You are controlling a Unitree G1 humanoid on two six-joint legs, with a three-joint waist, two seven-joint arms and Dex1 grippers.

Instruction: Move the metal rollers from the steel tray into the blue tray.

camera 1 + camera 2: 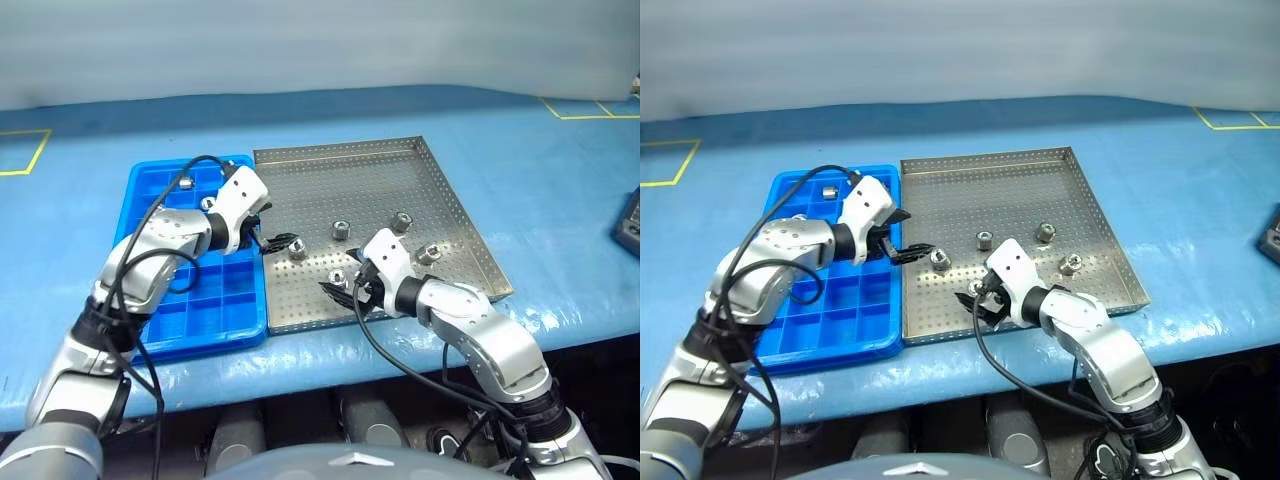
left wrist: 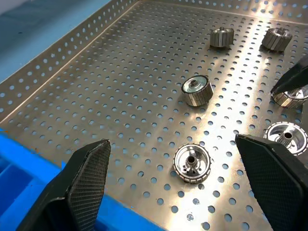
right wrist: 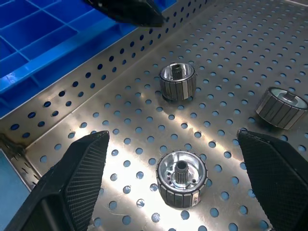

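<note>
**Steel rollers waiting, both grippers wide and empty**

Polished steel is what I am reaching for: five metal rollers (image 1: 340, 229) lie loose on the steel tray (image 1: 400, 150), well apart from one another, and several more already rest in far compartments of the blue tray (image 1: 150, 190).

My left gripper (image 1: 908, 248) hangs over the seam between the two trays, fingers spread as wide as they go and holding nothing. In the left wrist view one roller (image 2: 192, 162) stands on end between them, hollow centre up. My right gripper (image 3: 175, 185) is just as wide and just as empty, low over the near edge of the steel tray, with another upright roller (image 3: 182, 178) framed between its pads.

I judge these parts dense and rigid, so squeezing will not harm them, but the bright end faces look slick. The banded side wall is the place to grip, pads set square across the roller's width. A roller lying on its side may roll off if nudged.
</note>
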